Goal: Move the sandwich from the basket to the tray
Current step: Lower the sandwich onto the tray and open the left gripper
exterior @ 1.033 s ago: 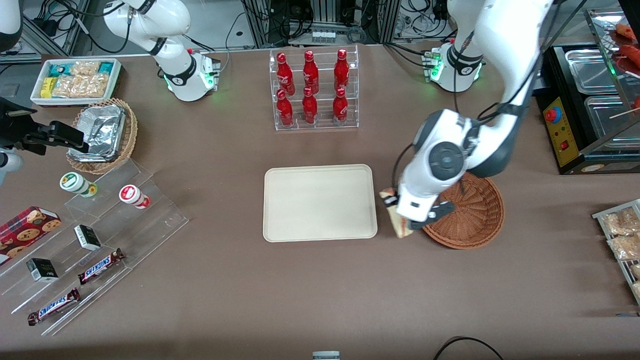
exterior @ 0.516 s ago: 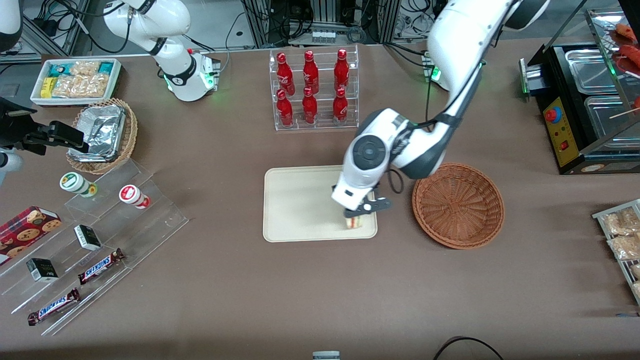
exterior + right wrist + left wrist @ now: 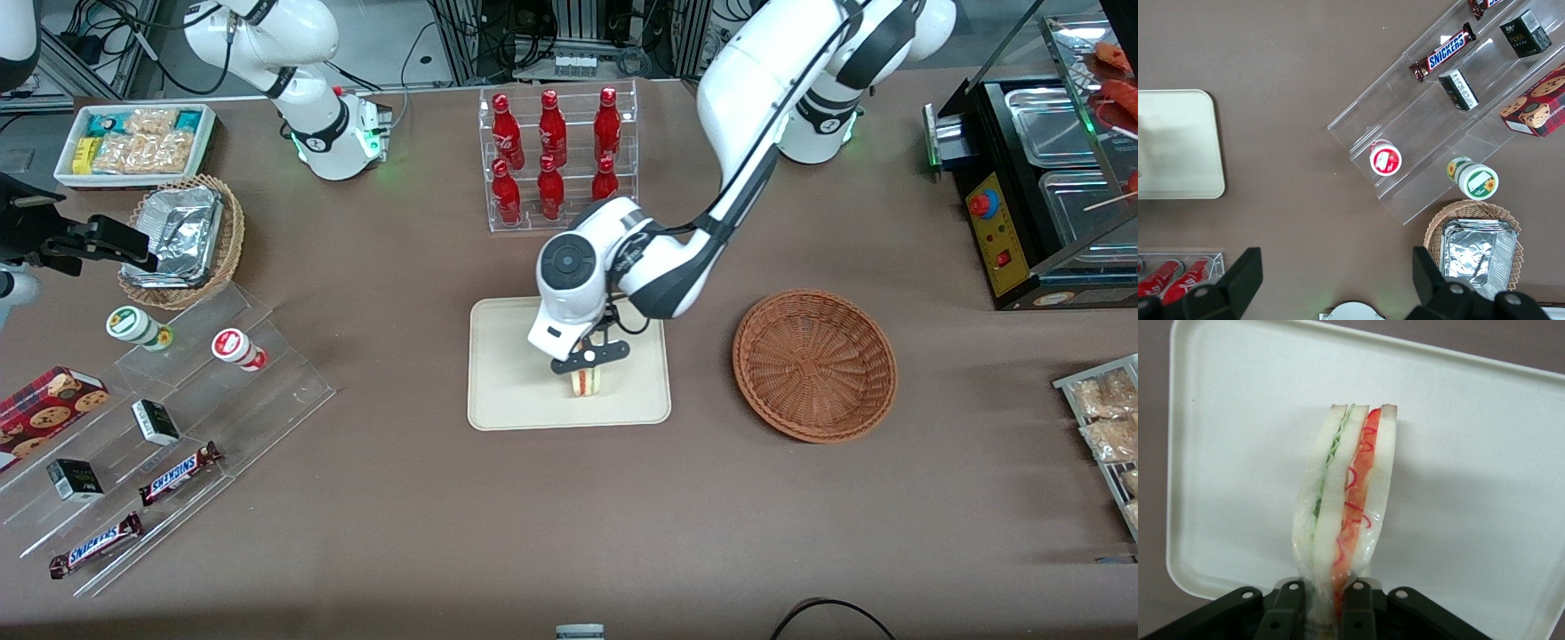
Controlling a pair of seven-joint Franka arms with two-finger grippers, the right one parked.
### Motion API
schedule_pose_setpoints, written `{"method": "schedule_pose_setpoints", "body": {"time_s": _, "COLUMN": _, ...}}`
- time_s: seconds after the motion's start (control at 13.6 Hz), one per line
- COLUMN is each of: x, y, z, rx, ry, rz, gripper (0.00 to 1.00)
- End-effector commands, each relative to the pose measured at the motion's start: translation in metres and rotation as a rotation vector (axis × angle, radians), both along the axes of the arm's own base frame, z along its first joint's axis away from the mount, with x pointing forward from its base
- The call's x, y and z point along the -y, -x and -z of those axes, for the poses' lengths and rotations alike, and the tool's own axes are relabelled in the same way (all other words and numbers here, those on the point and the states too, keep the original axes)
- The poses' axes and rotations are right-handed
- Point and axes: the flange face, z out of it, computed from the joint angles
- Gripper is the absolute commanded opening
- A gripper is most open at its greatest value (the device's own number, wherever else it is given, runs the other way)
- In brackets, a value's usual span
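Observation:
My left gripper (image 3: 587, 363) is over the cream-white tray (image 3: 507, 373), near its middle, shut on the clear-wrapped sandwich (image 3: 585, 382). In the left wrist view the sandwich (image 3: 1345, 500) hangs from the fingers (image 3: 1288, 613) with pale bread and green and red filling layers, the tray (image 3: 1471, 487) right under it. I cannot tell whether the wedge touches the tray. The reddish-brown wicker basket (image 3: 814, 364) stands empty beside the tray, toward the working arm's end of the table.
A clear rack of red bottles (image 3: 556, 160) stands farther from the front camera than the tray. A foil-lined wicker basket (image 3: 182, 238), a white bin of snacks (image 3: 133, 142) and a clear stepped shelf with candy (image 3: 160, 427) lie toward the parked arm's end.
My gripper carried the sandwich from the basket's edge across onto the tray, moving toward the parked arm's end and stopping over the tray's middle. The basket is now empty.

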Motion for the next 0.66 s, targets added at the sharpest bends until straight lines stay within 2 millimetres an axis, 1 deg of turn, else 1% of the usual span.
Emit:
{"method": "schedule_pose_setpoints", "body": {"time_s": 0.0, "x": 0.0159, "y": -0.0013, "z": 0.0063, "rx": 0.007, "ry": -0.028, "rz": -0.044, "gripper": 0.00}}
{"method": "schedule_pose_setpoints", "body": {"time_s": 0.07, "x": 0.0211, "y": 0.0049, "z": 0.0119, "rx": 0.003, "ry": -0.033, "rz": -0.047, "gripper": 0.00}}
{"method": "schedule_pose_setpoints", "body": {"time_s": 0.3, "x": 0.0213, "y": 0.0055, "z": 0.0162, "rx": -0.004, "ry": -0.031, "rz": -0.051, "gripper": 0.00}}
{"method": "schedule_pose_setpoints", "body": {"time_s": 0.37, "x": 0.0203, "y": 0.0036, "z": 0.0158, "rx": -0.003, "ry": -0.026, "rz": -0.055, "gripper": 0.32}}
{"method": "schedule_pose_setpoints", "body": {"time_s": 0.44, "x": 0.0190, "y": 0.0020, "z": 0.0157, "rx": -0.005, "ry": -0.023, "rz": -0.053, "gripper": 0.99}}
{"method": "schedule_pose_setpoints", "body": {"time_s": 0.59, "x": 0.0191, "y": -0.0002, "z": 0.0082, "rx": 0.003, "ry": -0.015, "rz": -0.051, "gripper": 1.00}}
